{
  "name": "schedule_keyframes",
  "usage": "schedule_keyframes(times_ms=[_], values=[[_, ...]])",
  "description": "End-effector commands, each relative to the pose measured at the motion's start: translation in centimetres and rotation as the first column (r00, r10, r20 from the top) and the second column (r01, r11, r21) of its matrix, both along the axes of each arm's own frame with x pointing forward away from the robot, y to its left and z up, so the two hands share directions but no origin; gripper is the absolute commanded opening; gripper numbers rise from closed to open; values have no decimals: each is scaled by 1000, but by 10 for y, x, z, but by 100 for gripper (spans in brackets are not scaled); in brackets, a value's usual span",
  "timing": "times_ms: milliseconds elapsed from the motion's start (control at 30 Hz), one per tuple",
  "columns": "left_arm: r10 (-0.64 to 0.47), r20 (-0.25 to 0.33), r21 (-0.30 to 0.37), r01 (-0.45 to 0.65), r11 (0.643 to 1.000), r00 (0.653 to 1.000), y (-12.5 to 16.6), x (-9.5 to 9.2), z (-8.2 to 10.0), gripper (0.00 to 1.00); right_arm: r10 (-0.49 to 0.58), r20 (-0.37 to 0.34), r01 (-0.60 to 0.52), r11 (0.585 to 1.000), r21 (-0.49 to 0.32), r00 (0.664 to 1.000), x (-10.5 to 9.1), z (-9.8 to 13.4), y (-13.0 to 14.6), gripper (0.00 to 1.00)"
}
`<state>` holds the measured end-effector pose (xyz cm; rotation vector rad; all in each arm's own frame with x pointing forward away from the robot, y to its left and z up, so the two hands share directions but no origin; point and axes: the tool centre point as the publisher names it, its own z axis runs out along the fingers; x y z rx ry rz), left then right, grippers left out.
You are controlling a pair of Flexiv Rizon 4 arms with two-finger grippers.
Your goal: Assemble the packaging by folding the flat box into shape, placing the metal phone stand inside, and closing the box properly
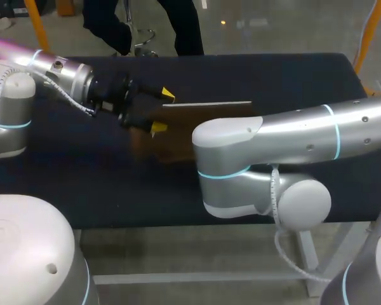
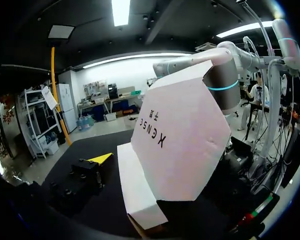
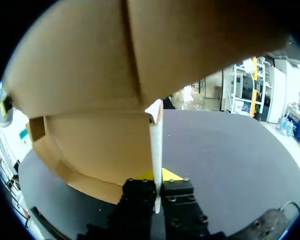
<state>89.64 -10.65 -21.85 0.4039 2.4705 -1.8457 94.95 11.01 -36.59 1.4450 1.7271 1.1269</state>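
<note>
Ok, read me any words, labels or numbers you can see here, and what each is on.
Box, white face, left wrist view: two short lines of dark print, upside down and warped, not reliably readable.
Box's brown side, right wrist view: no print.
Table: none.

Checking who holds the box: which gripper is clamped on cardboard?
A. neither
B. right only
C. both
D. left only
B: in the right wrist view the right gripper pinches a panel edge of the box, while the left gripper stands open with its tips apart.
</note>
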Motion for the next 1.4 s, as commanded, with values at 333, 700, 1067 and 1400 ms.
schedule_keyframes(times_ms=[333, 700, 1067, 1400], values=[[14, 6, 84, -14, 996, 1000, 17, -26, 6, 100, 231, -28, -226, 967, 119, 973, 2, 7, -24, 0], [41, 1, 130, -40, 991, 999, 32, -35, 10, 100, 329, -21, -320, 931, 175, 944, -3, 6, -33, 0], [40, 3, 205, -40, 978, 999, 48, -42, 14, 100, 436, -56, -417, 885, 209, 898, -7, 16, -35, 0], [21, -32, 268, -12, 963, 999, 58, -53, 10, 100, 484, -140, -452, 867, 210, 864, -9, 19, -29, 0]])
